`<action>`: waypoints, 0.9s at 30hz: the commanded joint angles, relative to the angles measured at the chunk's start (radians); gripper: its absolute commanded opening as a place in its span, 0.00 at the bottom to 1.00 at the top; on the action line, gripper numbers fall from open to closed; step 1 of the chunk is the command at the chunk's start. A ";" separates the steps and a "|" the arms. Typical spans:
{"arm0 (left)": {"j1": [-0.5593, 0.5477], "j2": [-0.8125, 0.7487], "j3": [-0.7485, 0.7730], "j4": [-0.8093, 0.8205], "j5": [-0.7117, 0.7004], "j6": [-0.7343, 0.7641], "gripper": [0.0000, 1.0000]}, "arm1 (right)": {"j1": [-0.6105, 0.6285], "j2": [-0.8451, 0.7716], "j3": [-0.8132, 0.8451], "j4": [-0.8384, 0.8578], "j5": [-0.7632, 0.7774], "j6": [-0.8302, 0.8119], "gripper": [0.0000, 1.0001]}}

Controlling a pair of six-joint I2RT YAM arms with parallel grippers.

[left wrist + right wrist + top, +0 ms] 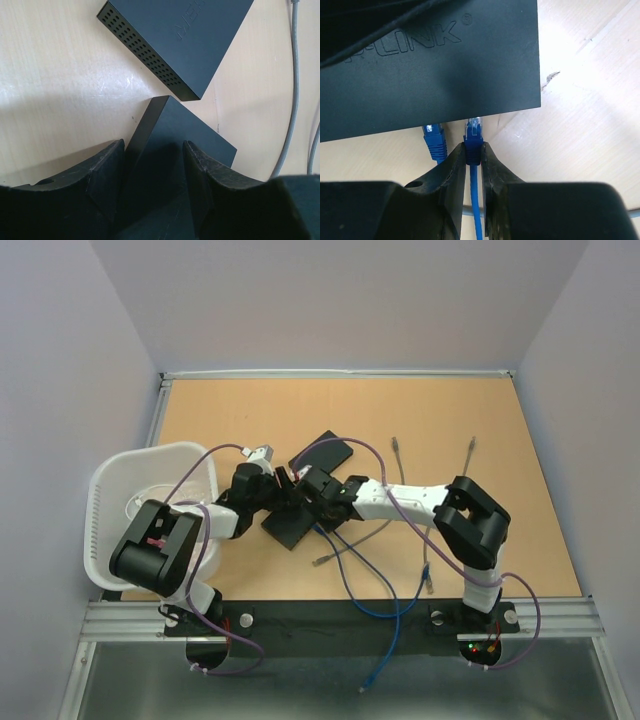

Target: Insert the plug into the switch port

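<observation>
My right gripper is shut on a blue plug by its boot. The plug's clear tip sits right at the near edge of the black TP-LINK switch; the port itself is hidden under that edge. A second blue plug sits at the same edge just to the left. My left gripper straddles a corner of this switch, which fills the gap between its fingers. In the top view the switch lies mid-table with both grippers meeting over it.
A second black switch lies just beyond. Blue cables trail toward the near edge. Grey cables lie at the right, one shows in the left wrist view. A white basket stands at the left.
</observation>
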 commanded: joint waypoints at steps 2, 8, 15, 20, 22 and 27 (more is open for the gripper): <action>-0.052 0.013 -0.026 -0.035 0.083 -0.034 0.59 | 0.024 -0.097 -0.022 0.238 0.024 -0.086 0.00; -0.061 0.024 -0.026 -0.024 0.080 -0.037 0.59 | 0.024 -0.126 -0.059 0.273 0.045 -0.110 0.00; -0.067 0.056 -0.023 -0.006 0.089 -0.043 0.59 | 0.024 -0.137 -0.105 0.348 0.039 -0.104 0.00; -0.072 0.048 -0.036 0.013 0.091 -0.044 0.59 | 0.024 -0.138 -0.137 0.425 0.051 -0.109 0.00; -0.073 0.047 -0.040 0.016 0.092 -0.043 0.59 | 0.024 -0.146 -0.154 0.457 0.070 -0.118 0.00; -0.075 0.067 -0.036 0.029 0.101 -0.043 0.59 | 0.024 -0.175 -0.159 0.495 0.074 -0.150 0.00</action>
